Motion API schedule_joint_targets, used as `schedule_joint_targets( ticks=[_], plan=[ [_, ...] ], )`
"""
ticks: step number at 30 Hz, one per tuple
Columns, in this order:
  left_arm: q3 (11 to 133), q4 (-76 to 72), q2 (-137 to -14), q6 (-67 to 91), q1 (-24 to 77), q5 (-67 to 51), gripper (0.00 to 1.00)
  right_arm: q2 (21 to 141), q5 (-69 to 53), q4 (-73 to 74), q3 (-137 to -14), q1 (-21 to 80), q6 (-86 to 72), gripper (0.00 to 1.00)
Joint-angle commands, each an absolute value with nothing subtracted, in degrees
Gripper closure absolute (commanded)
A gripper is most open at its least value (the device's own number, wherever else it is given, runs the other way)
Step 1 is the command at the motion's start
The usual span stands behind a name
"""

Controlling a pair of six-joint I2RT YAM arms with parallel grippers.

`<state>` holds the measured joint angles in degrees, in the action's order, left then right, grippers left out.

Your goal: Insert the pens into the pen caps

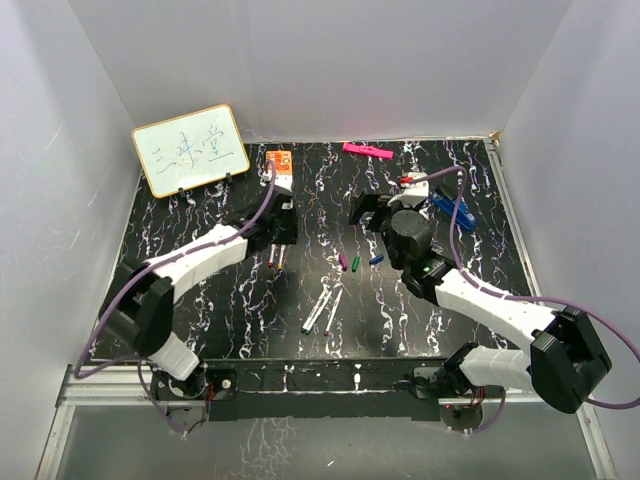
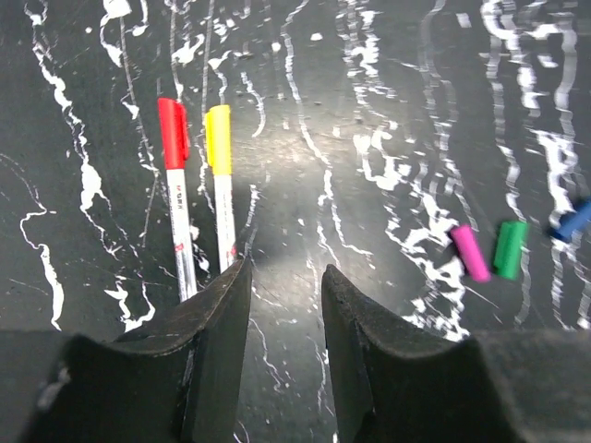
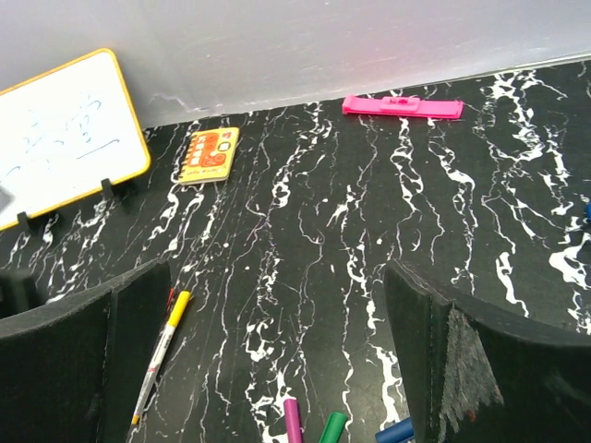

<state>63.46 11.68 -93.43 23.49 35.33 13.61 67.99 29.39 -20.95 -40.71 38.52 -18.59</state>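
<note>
Just ahead of the parted, empty left end effector (image 2: 284, 277) lie a red-capped pen (image 2: 177, 198) and yellow-capped pen (image 2: 222, 194); three loose caps (image 3: 332, 427) rest by the wide-open right end effector (image 3: 275, 272).

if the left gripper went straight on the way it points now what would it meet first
Likely the bare black marbled tabletop; the left gripper aims between the yellow-capped white pen and the magenta plastic cap. Depth is unclear.

A yellow-framed whiteboard (image 1: 190, 150) bearing writing is propped at the upper left of the black marbled surface (image 1: 330, 195). An orange card (image 1: 279, 160) is laid just right of it, and a pink bar (image 1: 367, 151) at upper centre.
</note>
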Motion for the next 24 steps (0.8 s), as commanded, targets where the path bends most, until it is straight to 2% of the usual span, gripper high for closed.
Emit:
schedule_joint_targets(
  ticks=[1, 11, 24],
  plan=[
    [57.7, 9.9, -84.4, 20.4, 36.0, 4.2, 0.65, 68.7, 32.6, -21.2, -43.1, 37.6, -19.9, 0.02],
    [45.9, 12.5, -71.9, 17.8, 42.9, -1.2, 0.67, 67.8, 34.8, -19.4, -42.5, 36.8, -23.0, 0.02],
    [42.9, 10.9, -77.0, 20.6, 51.0, 0.0, 0.62, 65.9, 35.0, -17.1, -41.2, 36.5, -24.3, 0.02]
  ],
)
